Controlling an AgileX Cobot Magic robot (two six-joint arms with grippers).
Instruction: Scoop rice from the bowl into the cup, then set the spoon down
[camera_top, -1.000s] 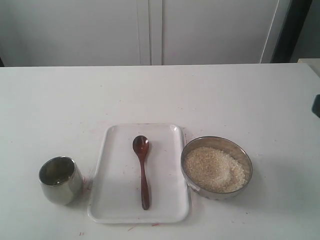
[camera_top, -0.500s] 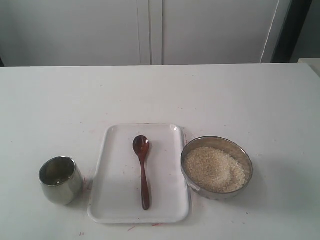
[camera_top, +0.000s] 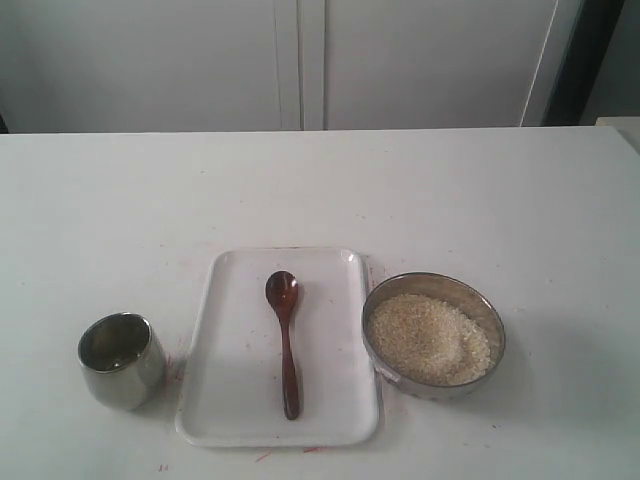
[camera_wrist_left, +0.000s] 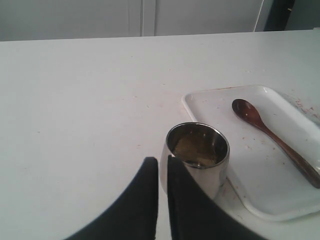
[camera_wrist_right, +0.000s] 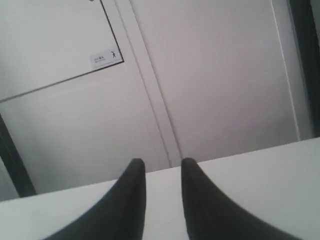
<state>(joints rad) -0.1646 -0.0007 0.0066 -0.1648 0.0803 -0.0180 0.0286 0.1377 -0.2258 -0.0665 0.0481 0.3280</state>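
Your spoon (camera_top: 286, 345) lies on the tray (camera_top: 330, 300) and the cup (camera_wrist_left: 197, 165) seems to hold no rice, so you're probably not done. Left gripper (camera_wrist_left: 162, 167) nearly closed, right gripper (camera_wrist_right: 163, 167) part-open, both empty.

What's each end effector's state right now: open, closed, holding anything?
Left end effector: nearly closed, holding nothing; the cup stands just past its tips.
Right end effector: open, holding nothing.

Left wrist view: the handle end of the spoon (camera_wrist_left: 272, 135) and the tray (camera_wrist_left: 220, 115) run off the frame edge; a finger (camera_wrist_left: 185, 200) of the left gripper (camera_wrist_left: 162, 161) hides part of the cup (camera_wrist_left: 215, 175). Right wrist view: a wall label (camera_wrist_right: 107, 57) is too small to read.
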